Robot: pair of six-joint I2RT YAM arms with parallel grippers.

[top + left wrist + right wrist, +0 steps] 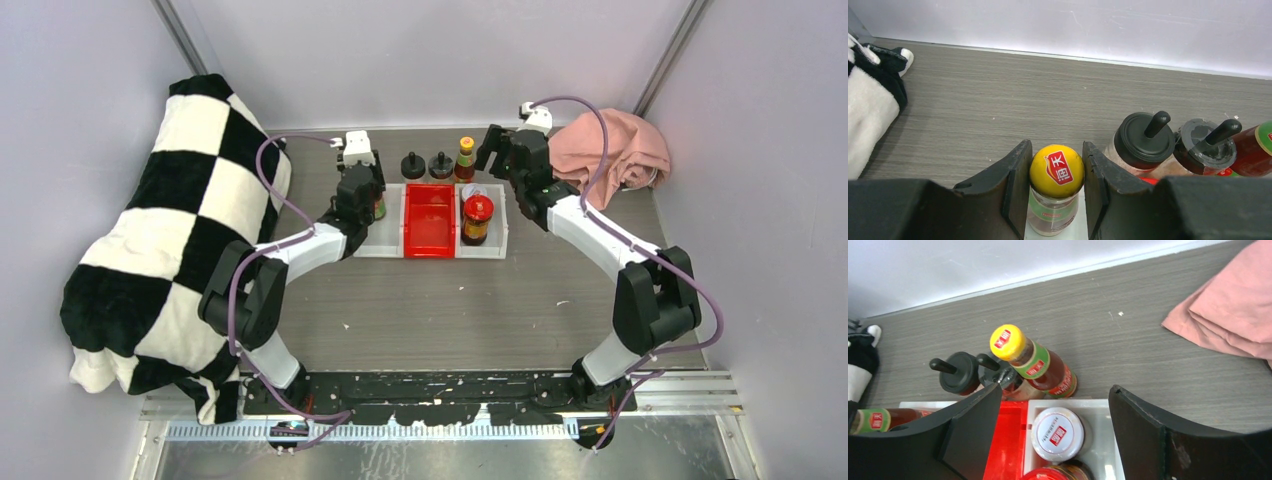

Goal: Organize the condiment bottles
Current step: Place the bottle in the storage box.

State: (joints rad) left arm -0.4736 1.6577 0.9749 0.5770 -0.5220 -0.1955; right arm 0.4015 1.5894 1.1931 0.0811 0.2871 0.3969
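Note:
My left gripper is shut on the yellow cap of a slim red sauce bottle, which stands in the left white bin. The other yellow-capped bottle stands on the table behind the bins, beside the two black-lidded shakers. The squat red-lidded dark jar sits in the right white bin, with a white-lidded jar just behind it. My right gripper is open and empty, its jaws wide apart above the white-lidded jar.
A red bin sits between the two white bins. A black and white checkered blanket covers the left side. A pink cloth lies at the back right. The back wall runs just behind the shakers.

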